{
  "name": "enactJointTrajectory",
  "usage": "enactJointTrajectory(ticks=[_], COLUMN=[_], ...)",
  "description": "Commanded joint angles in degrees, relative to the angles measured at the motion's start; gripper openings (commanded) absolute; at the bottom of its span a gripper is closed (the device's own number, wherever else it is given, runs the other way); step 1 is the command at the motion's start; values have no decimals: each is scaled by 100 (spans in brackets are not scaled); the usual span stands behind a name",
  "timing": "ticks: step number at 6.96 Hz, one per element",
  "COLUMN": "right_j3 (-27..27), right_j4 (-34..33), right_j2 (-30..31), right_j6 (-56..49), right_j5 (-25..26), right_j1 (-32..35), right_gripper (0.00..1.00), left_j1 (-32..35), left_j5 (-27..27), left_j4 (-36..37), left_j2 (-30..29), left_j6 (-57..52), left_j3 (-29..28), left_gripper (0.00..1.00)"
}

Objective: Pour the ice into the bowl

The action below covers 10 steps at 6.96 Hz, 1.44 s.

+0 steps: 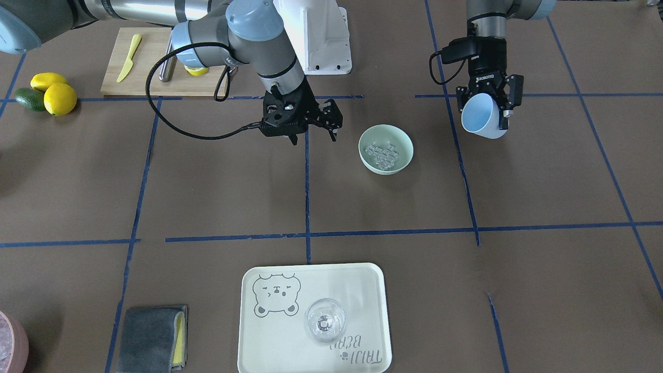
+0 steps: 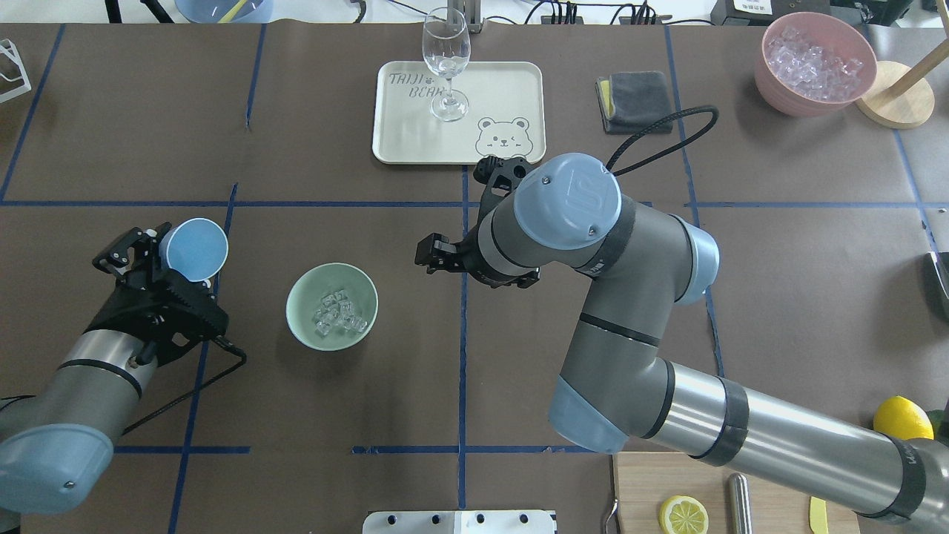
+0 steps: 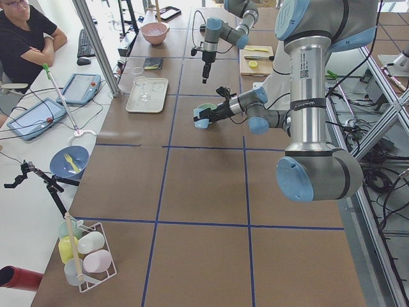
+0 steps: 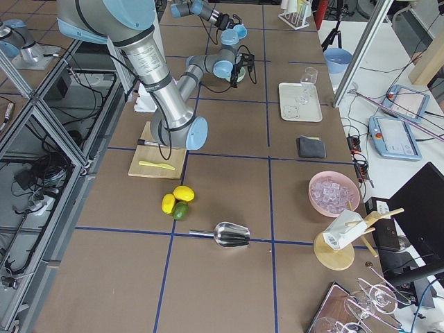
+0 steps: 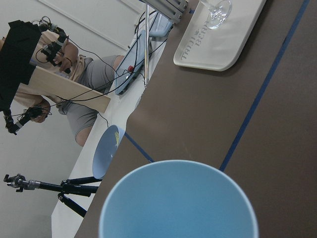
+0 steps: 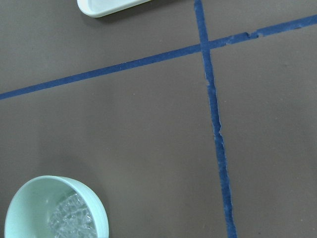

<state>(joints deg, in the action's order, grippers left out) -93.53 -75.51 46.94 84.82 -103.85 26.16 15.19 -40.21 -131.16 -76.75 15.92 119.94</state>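
The left tool [image 1: 488, 106] is on the left. It squeezes a light blue cup [image 2: 194, 250] by its sides. The cup is up in the air and tipped over sideways.

Next to it, but not touching, is the pale green bowl [image 2: 300, 293]. It sits on the brown desk [image 2: 111, 133]. The ice [image 2: 337, 313] lies in a little heap inside the bowl.

A bit further right, the right tool [image 1: 315, 135] hangs over a blue tape line [image 2: 463, 371]. Its fingers are spread apart and there is nothing between them.

At the far edge of the desk is a cream tray [image 2: 404, 141] with a bear drawn on it. A tall glass [image 2: 446, 67] stands on the tray. To the right of the tray lies a folded gray cloth [image 2: 641, 102]. Further right is a pink bowl [image 2: 775, 93] full of ice cubes.
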Motion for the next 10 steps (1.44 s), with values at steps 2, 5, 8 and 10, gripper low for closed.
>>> enactJointTrajectory(ticks=[2,5,8,10], right_j3=[920,2066,2164,2164], right_j4=[-16,1,-7,-16], right_j2=[-789,-1459,-1460,-1460], right_j6=[157,114,113,87], right_j5=[470,770,770,761], right_j1=[-365,-655,-709,-709], right_gripper=[100,100,27,0], left_j1=[387,546,581,581], left_j5=[-31,-31,-22,-75], left_j4=[-2575,-2608,-2608,-2538], left_j2=[714,784,793,793], left_j6=[16,663,1290,1856], left_j3=[-935,-1201,-1228,-1708], left_gripper=[0,0,0,0])
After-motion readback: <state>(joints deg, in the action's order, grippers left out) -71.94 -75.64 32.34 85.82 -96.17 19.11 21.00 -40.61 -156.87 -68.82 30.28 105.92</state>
